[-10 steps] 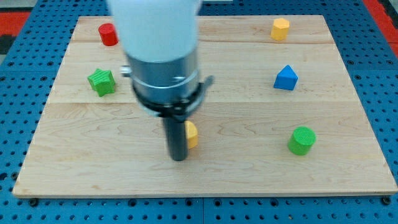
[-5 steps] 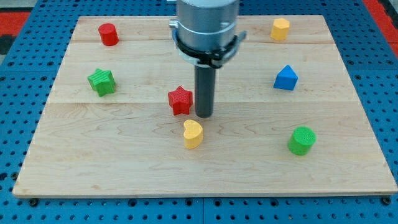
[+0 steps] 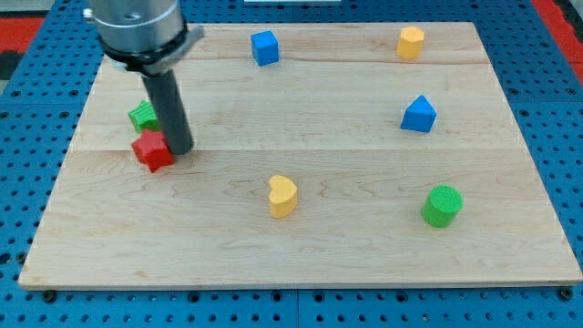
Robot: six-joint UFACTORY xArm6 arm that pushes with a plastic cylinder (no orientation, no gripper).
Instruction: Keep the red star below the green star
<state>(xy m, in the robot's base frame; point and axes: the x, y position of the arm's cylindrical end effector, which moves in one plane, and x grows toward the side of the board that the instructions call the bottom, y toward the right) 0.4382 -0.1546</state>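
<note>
On the wooden board [image 3: 364,255], we take the yellow heart block [image 3: 283,196] as our landmark. A green cylinder [image 3: 443,205] sits to its right. A blue triangular block [image 3: 418,114] lies up and right of it. A yellow hexagonal block [image 3: 411,42] lies farther beyond. A blue cube [image 3: 265,47] stands above it.

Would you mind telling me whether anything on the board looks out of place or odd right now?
Nothing stands out. The red star sits just below the green star, which the rod partly hides, with my tip at its right edge. No block looks tipped or damaged.
</note>
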